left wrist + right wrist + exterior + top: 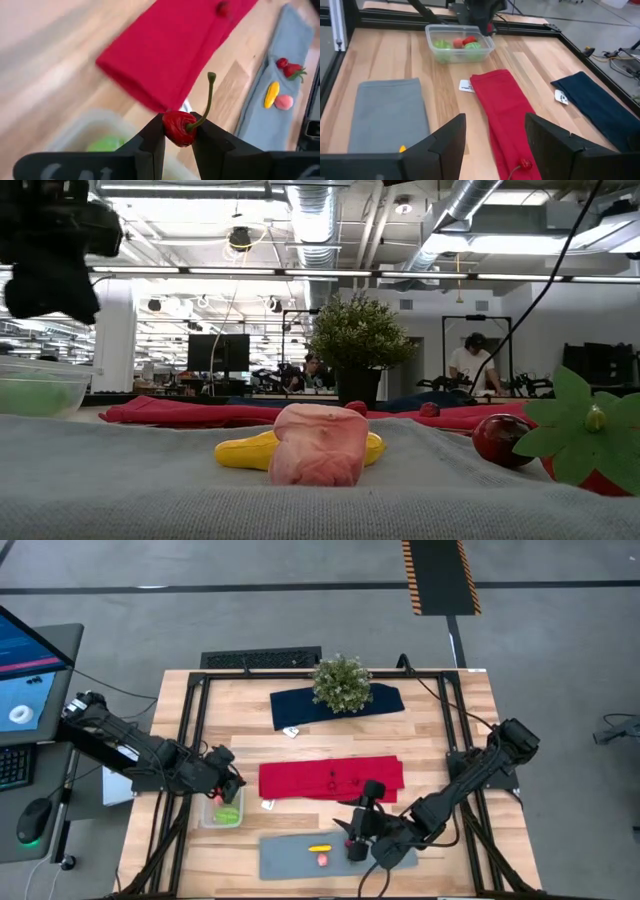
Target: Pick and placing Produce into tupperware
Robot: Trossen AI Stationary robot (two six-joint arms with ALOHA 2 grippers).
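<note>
above tupperware (221,812), left hand (179,131) grips red cherry (179,127).

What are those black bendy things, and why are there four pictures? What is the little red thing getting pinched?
Those are two robot arms at a wooden table. One picture looks down from above, one peeks across the tabletop, and two come from cameras on the arms' wrists. The left hand is pinching a tiny toy red cherry by its round part, right over the clear tupperware, which already has green and red toy food inside. The right hand is open and holds nothing; it hangs over the grey mat. On the mat lie a yellow piece and a pink piece. There are also a red cloth, a blue cloth and a potted plant.
</note>
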